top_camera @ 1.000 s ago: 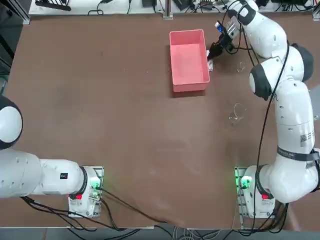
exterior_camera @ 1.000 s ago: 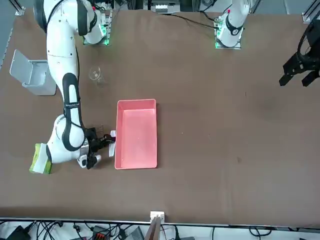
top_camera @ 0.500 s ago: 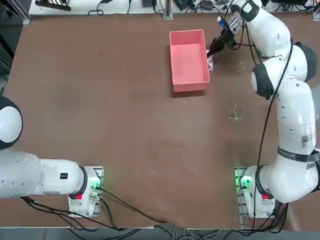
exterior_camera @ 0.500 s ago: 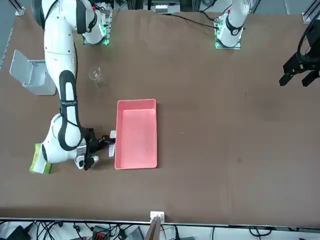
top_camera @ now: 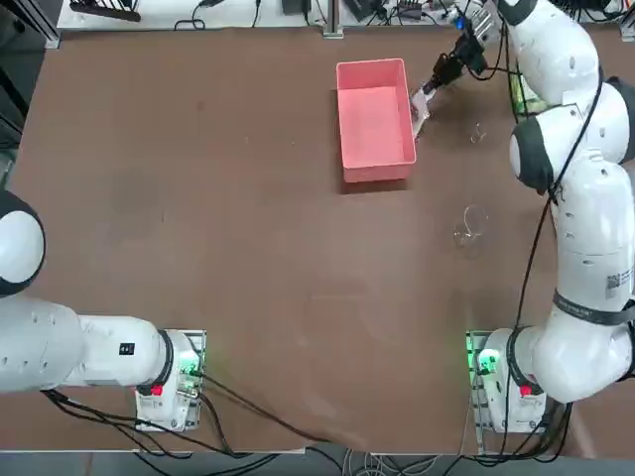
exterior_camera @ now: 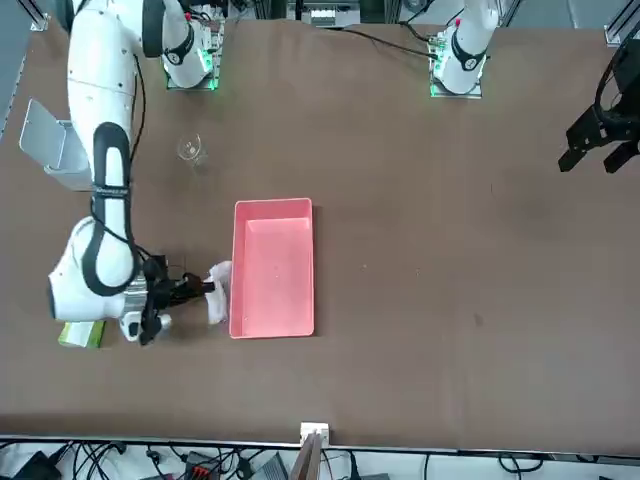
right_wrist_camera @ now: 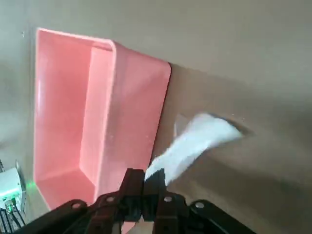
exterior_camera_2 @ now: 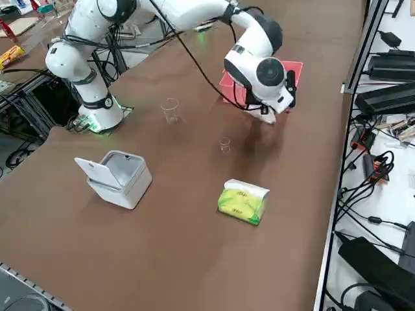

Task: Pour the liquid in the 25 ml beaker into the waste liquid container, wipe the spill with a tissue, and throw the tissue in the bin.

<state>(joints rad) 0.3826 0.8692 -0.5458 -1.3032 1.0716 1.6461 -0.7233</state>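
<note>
Right gripper point(right_wrist_camera: 145, 175) pinched the tissue point(right_wrist_camera: 197, 139) beside the pink tray point(right_wrist_camera: 134, 107); the loose end risked snagging its wall!

white arm, black bands, cables

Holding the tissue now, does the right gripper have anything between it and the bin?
The small beaker stands near the direct line from the tissue in the right gripper to the bin.
</note>
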